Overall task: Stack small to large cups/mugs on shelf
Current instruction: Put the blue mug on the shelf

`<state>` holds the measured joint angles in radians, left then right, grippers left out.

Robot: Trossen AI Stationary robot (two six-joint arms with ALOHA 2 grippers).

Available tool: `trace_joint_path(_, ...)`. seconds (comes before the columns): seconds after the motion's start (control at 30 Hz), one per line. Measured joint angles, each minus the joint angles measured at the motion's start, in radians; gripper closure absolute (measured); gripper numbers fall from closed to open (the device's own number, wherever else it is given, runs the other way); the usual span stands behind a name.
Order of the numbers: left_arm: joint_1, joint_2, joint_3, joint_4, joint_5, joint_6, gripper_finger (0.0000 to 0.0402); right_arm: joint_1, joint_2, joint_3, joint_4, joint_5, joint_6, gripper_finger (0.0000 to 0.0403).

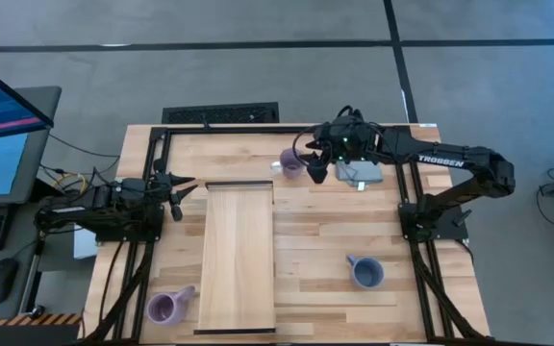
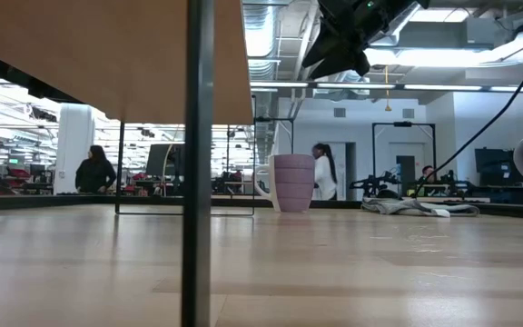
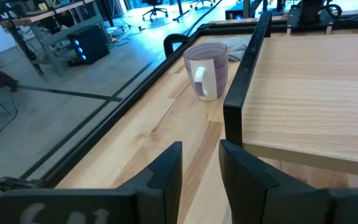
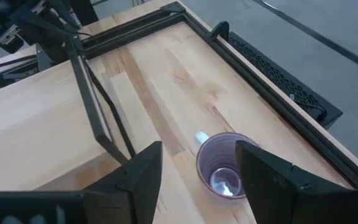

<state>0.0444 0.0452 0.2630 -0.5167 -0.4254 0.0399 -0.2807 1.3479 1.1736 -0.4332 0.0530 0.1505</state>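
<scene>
A lavender mug (image 1: 291, 161) stands upright on the table past the far end of the pale wooden shelf (image 1: 239, 255). My right gripper (image 4: 197, 171) hangs open well above it (image 2: 339, 54), the mug (image 4: 224, 174) showing below and between its fingers, untouched. A blue-grey mug (image 1: 365, 272) stands right of the shelf, and a second lavender mug (image 1: 166, 308) stands at the shelf's near left corner. My left gripper (image 3: 201, 168) waits open at the table's left edge (image 1: 183, 187), holding nothing. The shelf stands raised on thin dark end frames (image 2: 198, 182).
A grey folded cloth (image 1: 359, 173) lies just right of the far mug, under my right arm. A black frame (image 1: 152, 163) runs around the table's edges. Bare tabletop (image 1: 335, 221) lies between the shelf and the blue-grey mug. People show in the room behind the table.
</scene>
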Motion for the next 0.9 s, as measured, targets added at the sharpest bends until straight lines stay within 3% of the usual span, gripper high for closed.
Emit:
trace_joint_path(0.37,0.000,0.000,0.000,0.000,0.000,0.000,0.0303,0.033,0.000,0.000,0.000,-0.001,0.032,0.0178)
trace_joint_path(0.9,0.000,0.000,0.000,0.000,-0.002,0.000,0.0303,-0.011,0.000,0.000,-0.001,0.000,-0.028,0.0178)
